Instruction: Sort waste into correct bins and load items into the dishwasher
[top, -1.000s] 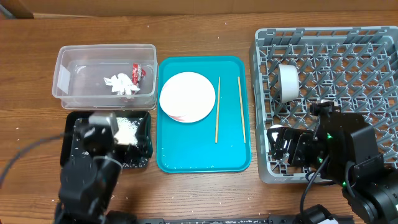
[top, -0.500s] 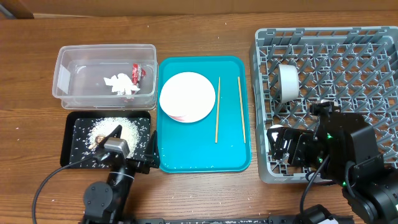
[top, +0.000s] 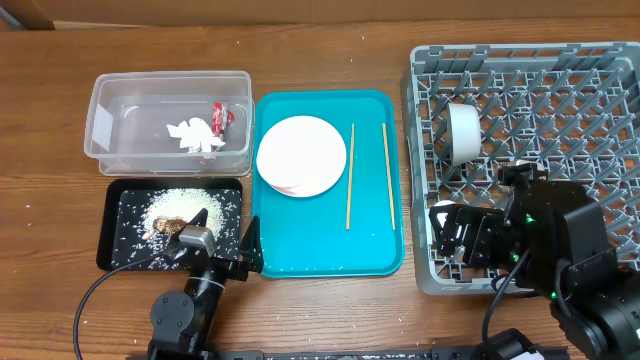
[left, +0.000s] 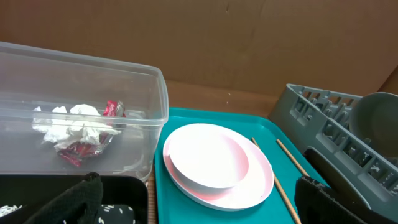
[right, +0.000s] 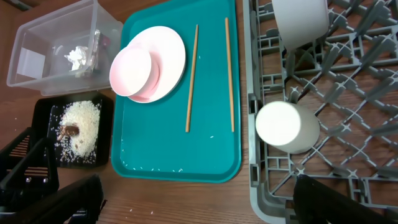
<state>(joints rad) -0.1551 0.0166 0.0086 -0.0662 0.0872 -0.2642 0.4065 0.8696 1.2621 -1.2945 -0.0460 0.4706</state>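
The left gripper (left: 202, 208), released and empty, faces stacked pink plates (left: 214, 163) on the teal tray (left: 174, 208). The right gripper (right: 202, 204) is likewise released; a white cup (right: 287, 127) lies in the dish rack (right: 256, 180).

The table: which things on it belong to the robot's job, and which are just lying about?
Part of the job: clear tub, red wrapper, tissue, black tray, rice, teal tray, plates, chopsticks, dish rack, grey bowl, white cup.

Just lying about: the wooden table itself.
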